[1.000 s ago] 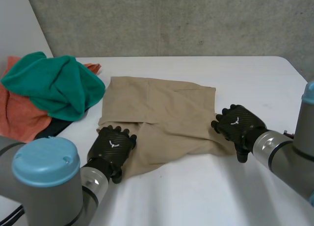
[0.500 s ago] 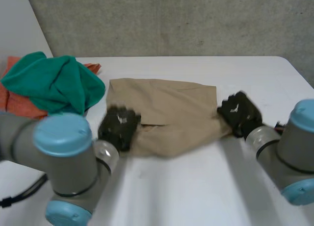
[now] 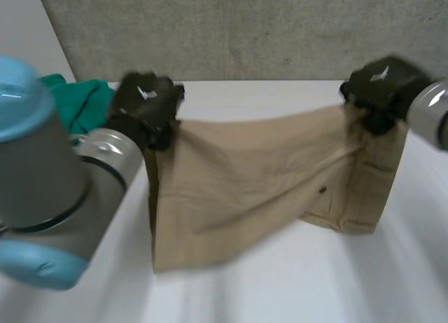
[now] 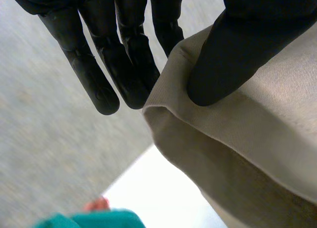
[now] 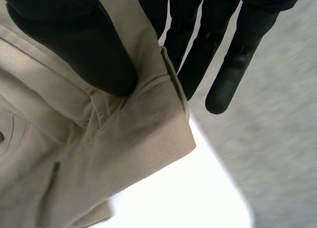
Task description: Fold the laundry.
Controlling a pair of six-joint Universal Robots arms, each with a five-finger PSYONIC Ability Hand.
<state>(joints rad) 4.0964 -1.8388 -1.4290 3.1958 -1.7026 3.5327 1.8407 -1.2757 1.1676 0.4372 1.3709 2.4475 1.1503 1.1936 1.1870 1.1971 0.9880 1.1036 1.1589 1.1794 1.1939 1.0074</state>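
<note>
Two top corners of the tan trousers point(image 3: 252, 176) are pinched thumb-against-fingers, one by the left hand point(image 3: 143, 102), one by the right hand point(image 3: 381, 85). The trousers hang stretched between them.

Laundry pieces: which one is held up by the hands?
The tan garment, pinched by the left hand and right hand and hanging between them; the green cloth lies on the table.

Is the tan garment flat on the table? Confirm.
No: the left hand and right hand hold the tan garment up, hanging between them.
</note>
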